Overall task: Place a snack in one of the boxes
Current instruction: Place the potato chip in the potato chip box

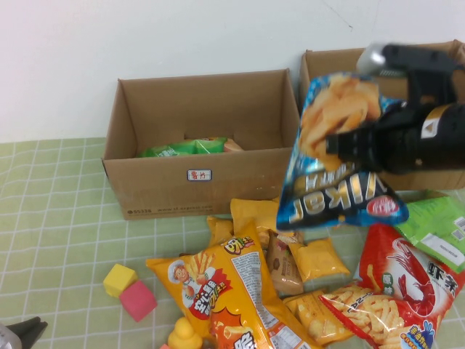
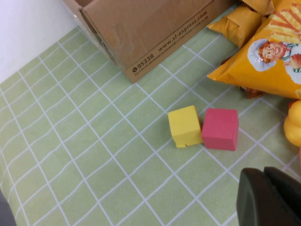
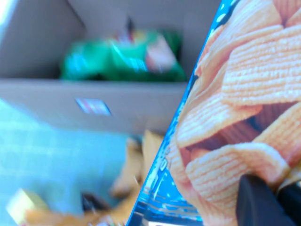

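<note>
My right gripper (image 1: 341, 142) holds the chip bag (image 1: 336, 156) above the snack pile (image 1: 290, 291), before two boxes (image 1: 196, 153); my left gripper (image 1: 25, 331) hangs above the table at the left.

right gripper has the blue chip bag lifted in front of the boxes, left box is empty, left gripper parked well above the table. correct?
Not quite: the left box is not empty; the high view shows a green snack bag inside it. The rest holds: the right gripper holds the blue chip bag lifted in front of the boxes, and the left gripper hangs well above the table.
</note>
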You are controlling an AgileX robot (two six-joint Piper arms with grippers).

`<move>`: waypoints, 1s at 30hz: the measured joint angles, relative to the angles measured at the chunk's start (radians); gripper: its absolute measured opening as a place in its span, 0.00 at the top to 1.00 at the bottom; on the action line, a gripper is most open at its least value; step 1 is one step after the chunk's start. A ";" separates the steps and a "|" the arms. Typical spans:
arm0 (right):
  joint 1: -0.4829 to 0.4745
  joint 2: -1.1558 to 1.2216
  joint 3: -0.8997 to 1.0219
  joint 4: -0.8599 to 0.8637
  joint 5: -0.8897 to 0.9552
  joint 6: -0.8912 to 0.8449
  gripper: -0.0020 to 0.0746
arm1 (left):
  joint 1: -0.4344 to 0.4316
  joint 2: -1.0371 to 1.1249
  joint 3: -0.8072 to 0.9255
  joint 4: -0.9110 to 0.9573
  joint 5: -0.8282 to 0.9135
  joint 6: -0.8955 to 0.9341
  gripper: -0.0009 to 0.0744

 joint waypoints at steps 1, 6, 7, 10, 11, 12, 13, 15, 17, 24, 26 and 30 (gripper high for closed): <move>0.000 -0.013 0.000 0.001 -0.018 0.000 0.95 | 0.000 0.000 0.000 -0.004 0.000 -0.002 0.99; 0.002 -0.028 0.000 0.050 -0.230 0.000 0.95 | 0.000 0.000 0.000 -0.006 -0.006 -0.002 0.99; 0.007 -0.022 0.000 0.069 -0.279 0.000 0.95 | 0.000 0.000 0.000 -0.006 -0.006 -0.004 0.99; 0.027 0.019 -0.031 0.106 -0.386 0.004 0.95 | 0.000 0.000 0.000 -0.006 -0.007 -0.004 0.99; 0.034 0.038 -0.046 0.110 -0.413 0.006 0.95 | 0.000 0.000 0.000 -0.006 -0.007 -0.004 0.99; 0.045 0.066 -0.069 0.113 -0.446 0.006 0.95 | 0.000 0.000 0.000 -0.006 -0.007 -0.004 0.99; 0.053 0.092 -0.095 0.113 -0.482 0.006 0.95 | 0.000 0.000 0.000 -0.006 -0.007 -0.004 0.99; 0.073 0.167 -0.155 0.111 -0.555 0.004 0.95 | 0.000 0.000 0.000 -0.006 -0.007 -0.004 0.99; 0.087 0.251 -0.213 0.101 -0.612 0.004 0.95 | 0.000 0.000 0.000 -0.006 -0.007 -0.004 0.99; 0.117 0.536 -0.451 0.052 -0.699 -0.004 0.94 | 0.000 0.000 0.000 -0.006 -0.007 -0.004 0.99; 0.117 0.609 -0.515 0.046 -0.680 -0.004 0.91 | 0.000 0.000 0.000 -0.006 -0.007 -0.004 0.99; 0.118 0.688 -0.634 0.024 -0.585 -0.004 0.62 | 0.000 0.000 0.000 -0.006 -0.003 -0.008 0.99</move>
